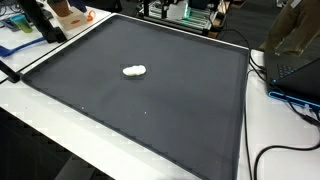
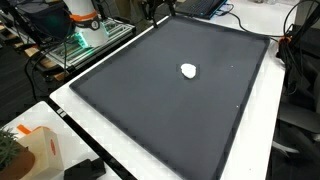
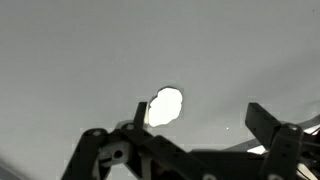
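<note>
Tool (image 3: pixel 196 110) is spread over the dark mat (image 1: pixel 190 105) covering the worktop. A small white lump (image 1: pixel 134 71) lies alone near the mat's middle in both exterior views. In the wrist view it sits just beside one finger, untouched.

The mat (image 1: pixel 150 105) looks matt, dark, cloth-like — the white lump (image 1: pixel 134 71) soft and crumpled, the table (image 1: pixel 60 140) smooth.
</note>
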Controlling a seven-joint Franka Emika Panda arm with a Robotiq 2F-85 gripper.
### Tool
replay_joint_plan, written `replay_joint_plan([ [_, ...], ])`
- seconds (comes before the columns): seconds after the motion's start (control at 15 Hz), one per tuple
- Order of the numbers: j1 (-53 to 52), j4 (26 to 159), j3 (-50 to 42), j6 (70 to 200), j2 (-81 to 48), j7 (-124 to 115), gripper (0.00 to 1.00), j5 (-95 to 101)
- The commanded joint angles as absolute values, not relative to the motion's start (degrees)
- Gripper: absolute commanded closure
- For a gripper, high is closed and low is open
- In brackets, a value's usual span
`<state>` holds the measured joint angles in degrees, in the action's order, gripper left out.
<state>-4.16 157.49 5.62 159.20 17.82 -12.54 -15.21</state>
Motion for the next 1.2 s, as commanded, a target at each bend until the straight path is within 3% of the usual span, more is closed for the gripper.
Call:
replay_joint_plan([
  [0.0, -4.53, 157.45, 5.17, 159.04, 17.91, -12.90, 0.00, -14.75],
  [0.53, -2.93, 152.25, 7.45, 165.35, 4.19, -11.24, 0.00, -3.93],
  [0.87, 1.24, 147.99, 6.34, 166.79, -3.86, -23.61, 0.00, 19.92],
  [1.13, 0.52, 147.37, 6.01, 165.65, -4.85, -22.83, 0.00, 18.45],
])
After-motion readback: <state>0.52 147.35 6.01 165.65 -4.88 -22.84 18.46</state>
